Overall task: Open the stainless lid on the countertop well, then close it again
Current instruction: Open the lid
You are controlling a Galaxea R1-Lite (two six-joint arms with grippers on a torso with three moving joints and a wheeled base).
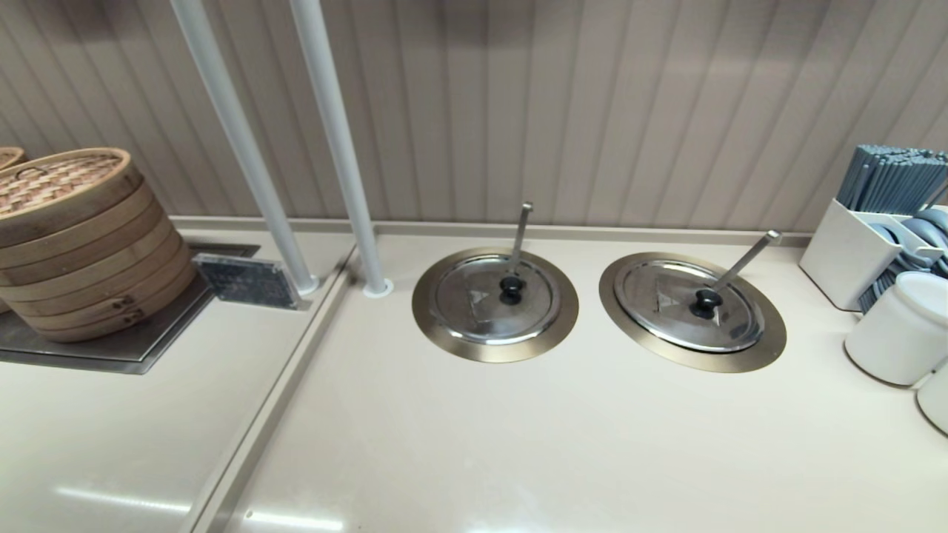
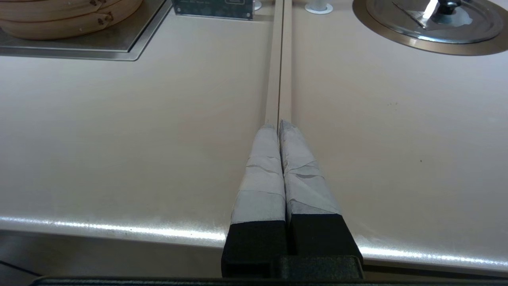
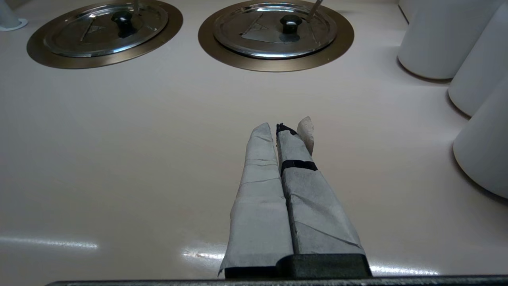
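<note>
The stainless lid with its black knob lies flat and closed on the countertop well, whose bronze ring shows all round it. A ladle handle slants out from under the lid toward the right. In the right wrist view the same lid and ring lie far ahead of my right gripper, which is shut on nothing above the bare counter. My left gripper is shut too, hovering over the counter seam near the front edge. Neither gripper shows in the head view.
The twin lid with an upright ladle handle sits left of the task lid. Two white poles rise behind. Bamboo steamers stand far left. White canisters and a chopstick holder crowd the right.
</note>
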